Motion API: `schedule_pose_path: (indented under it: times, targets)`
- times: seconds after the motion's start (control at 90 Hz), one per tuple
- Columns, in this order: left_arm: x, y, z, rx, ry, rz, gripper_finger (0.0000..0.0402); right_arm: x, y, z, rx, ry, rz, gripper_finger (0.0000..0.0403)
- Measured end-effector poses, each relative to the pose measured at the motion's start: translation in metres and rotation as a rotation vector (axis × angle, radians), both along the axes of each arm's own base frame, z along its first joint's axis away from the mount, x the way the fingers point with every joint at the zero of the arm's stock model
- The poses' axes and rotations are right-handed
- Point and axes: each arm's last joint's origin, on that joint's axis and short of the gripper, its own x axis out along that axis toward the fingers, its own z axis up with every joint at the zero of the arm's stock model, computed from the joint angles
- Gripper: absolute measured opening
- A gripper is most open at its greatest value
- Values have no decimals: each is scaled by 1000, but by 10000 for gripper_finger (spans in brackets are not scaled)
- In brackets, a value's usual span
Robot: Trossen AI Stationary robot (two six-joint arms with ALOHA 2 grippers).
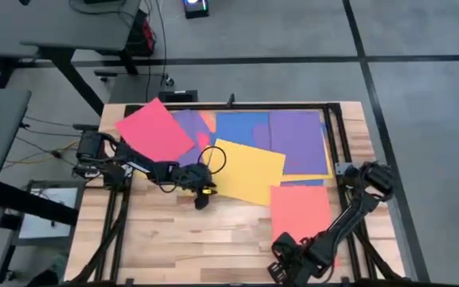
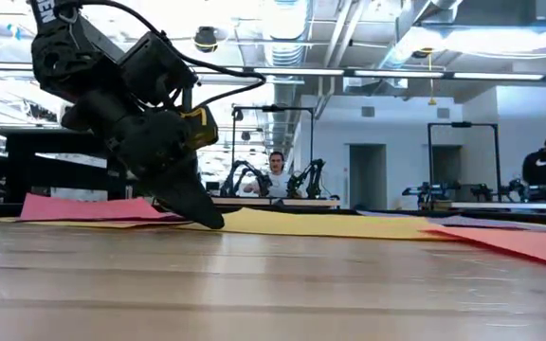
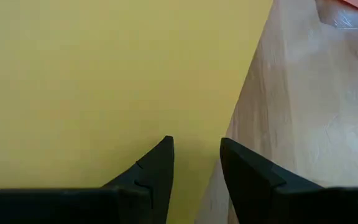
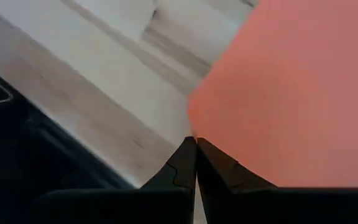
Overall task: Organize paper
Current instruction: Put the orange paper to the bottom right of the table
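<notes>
Paper spread over wooden table (image 1: 174,239), mostly toward the twelve o'clock side in high view. Yellow sheet (image 1: 248,170) near centre, lying over blue sheet (image 1: 240,127) and purple sheet (image 1: 299,140). Pink-red sheet (image 1: 155,131) at ten o'clock. Salmon-red sheet (image 1: 301,210) at four o'clock.

Left gripper (image 1: 202,196) down at yellow sheet's seven o'clock corner, tips at table level in low view (image 2: 209,220). Fingers slightly parted in wrist view (image 3: 196,155), one over yellow, other at paper's edge beside bare wood; grasping nothing visible.

Right gripper (image 1: 293,253) at six o'clock edge, at near corner of salmon-red sheet. Fingers pressed together (image 4: 196,152) right at that corner; pinch on the paper cannot be confirmed.

Person (image 2: 276,174) seated far behind table.
</notes>
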Motion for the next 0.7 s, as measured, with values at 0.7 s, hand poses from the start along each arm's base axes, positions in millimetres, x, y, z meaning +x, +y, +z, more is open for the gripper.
schedule_pose_path:
  times: [0.7]
  targets:
    - [0, -2, 0, 17, 2, -30, 118, -27, 13, -2, 13, 97, -77, 18]
